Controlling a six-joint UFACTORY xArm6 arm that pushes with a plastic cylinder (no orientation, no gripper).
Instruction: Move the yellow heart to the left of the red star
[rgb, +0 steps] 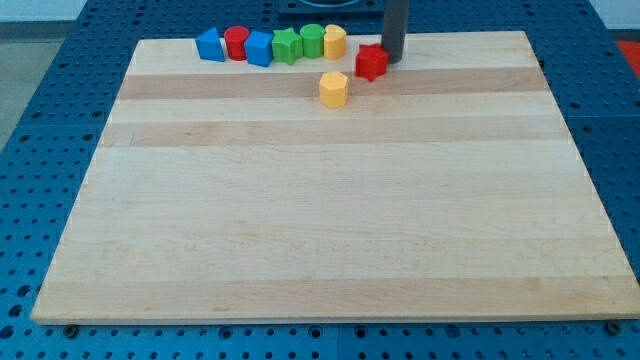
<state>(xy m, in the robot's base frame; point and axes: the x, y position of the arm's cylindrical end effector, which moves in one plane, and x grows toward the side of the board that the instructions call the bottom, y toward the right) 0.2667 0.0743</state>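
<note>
The red star (371, 62) lies near the view's top, a little right of centre. Two yellow blocks show. One (333, 88) sits alone just below and left of the red star, a small gap apart. The other (335, 41) ends the row along the top edge, up and left of the star. I cannot tell which of the two is the heart. My tip (392, 60) is at the red star's right side, touching it or nearly so, and the dark rod rises out of the view's top.
A row along the board's top edge holds, from the left, a blue block (209, 44), a red cylinder (236, 43), a second blue block (259, 48), a green star (287, 45) and a green cylinder (312, 40). The wooden board (320, 220) lies on a blue perforated table.
</note>
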